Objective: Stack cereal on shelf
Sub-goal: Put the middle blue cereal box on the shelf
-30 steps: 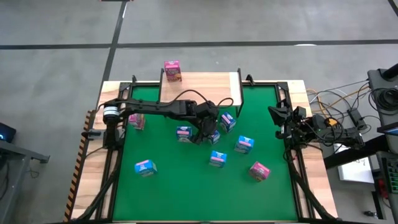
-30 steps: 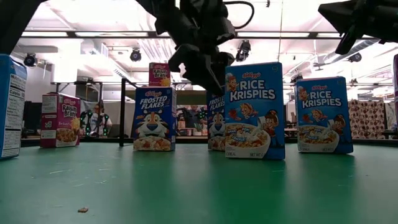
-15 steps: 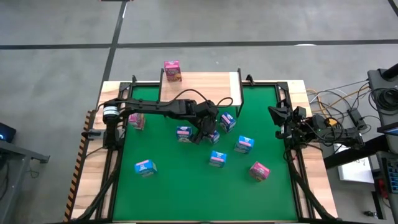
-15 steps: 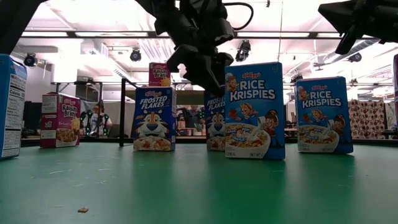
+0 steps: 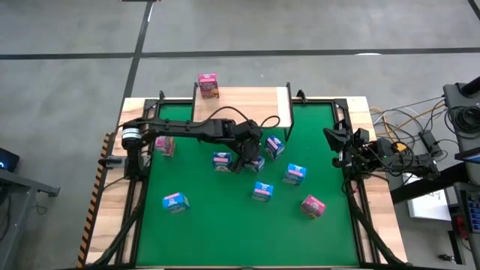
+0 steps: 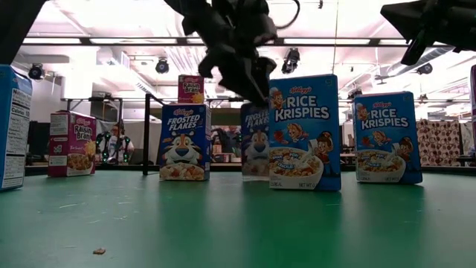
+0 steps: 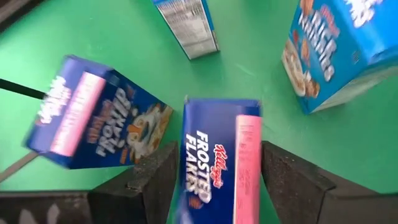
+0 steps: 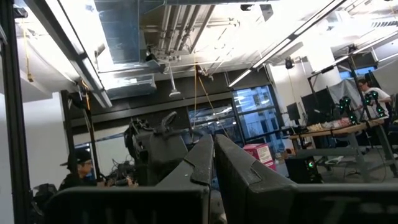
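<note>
Blue Frosted Flakes box (image 7: 217,168) clamped in left end effector (image 7: 214,180) | high view hides grip | right end effector (image 8: 213,168) together

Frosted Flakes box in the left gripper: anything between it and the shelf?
Nothing visible does. The left gripper holds the Frosted Flakes box; bare mat lies toward the shelf, whose one pink box stands at its far-left corner.

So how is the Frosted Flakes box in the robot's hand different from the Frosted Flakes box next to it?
The Frosted Flakes box in the left hand is clamped between the fingers but still on the green mat; the free Frosted Flakes box stands on the mat, untouched. From table height, the held one is partly hidden behind a Rice Krispies box, while the free one shows its whole front. Both are small blue boxes with the same name.
</note>
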